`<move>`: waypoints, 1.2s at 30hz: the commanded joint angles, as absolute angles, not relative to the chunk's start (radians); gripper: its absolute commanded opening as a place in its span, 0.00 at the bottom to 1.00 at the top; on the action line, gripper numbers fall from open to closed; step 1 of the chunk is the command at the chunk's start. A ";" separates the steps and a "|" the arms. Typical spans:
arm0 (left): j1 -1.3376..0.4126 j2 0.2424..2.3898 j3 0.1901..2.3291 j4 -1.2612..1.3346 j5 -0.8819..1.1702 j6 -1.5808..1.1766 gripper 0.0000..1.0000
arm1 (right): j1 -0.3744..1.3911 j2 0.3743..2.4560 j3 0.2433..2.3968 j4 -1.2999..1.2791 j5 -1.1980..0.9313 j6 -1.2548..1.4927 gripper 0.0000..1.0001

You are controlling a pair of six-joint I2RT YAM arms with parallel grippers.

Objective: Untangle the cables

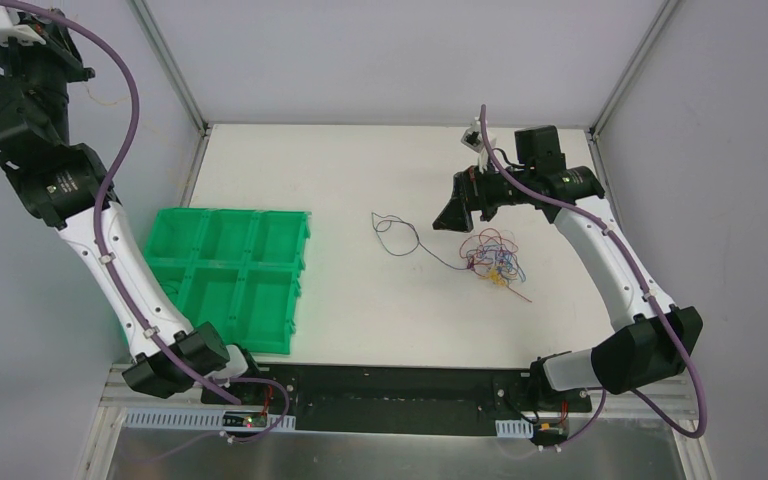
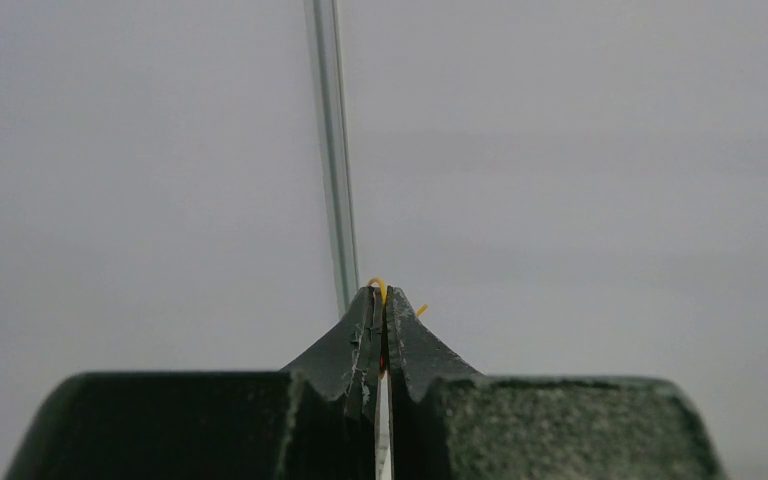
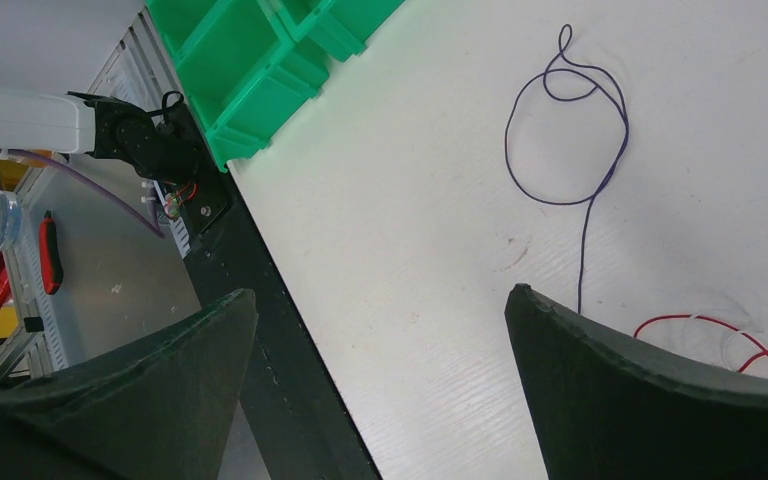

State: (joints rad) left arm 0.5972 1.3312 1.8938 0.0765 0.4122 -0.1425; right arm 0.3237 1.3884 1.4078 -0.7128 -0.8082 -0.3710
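A tangle of thin red, blue, purple and yellow cables lies on the white table at the right. A single dark purple cable lies looped to its left and also shows in the right wrist view, beside a red cable. My right gripper hovers between loop and tangle; it is open and empty. My left gripper is raised high at the far upper left, facing the grey wall. It is shut on a yellow cable that pokes out at its tips.
A green compartment tray stands on the table's left side; its corner shows in the right wrist view. The table's black front rail runs below the right gripper. Enclosure walls and a metal post surround the workspace.
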 commanded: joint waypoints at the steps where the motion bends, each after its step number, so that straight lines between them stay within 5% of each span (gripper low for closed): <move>1: 0.603 1.286 1.857 0.137 0.441 -0.152 0.00 | 0.329 1.389 1.403 -0.721 -0.813 -0.383 0.99; 10: 0.602 1.213 1.680 0.149 0.421 -0.025 0.00 | 0.329 1.395 1.401 -0.719 -0.810 -0.381 0.99; 36: 0.603 1.197 1.653 0.084 0.401 0.045 0.00 | 0.329 1.390 1.390 -0.739 -0.798 -0.401 0.99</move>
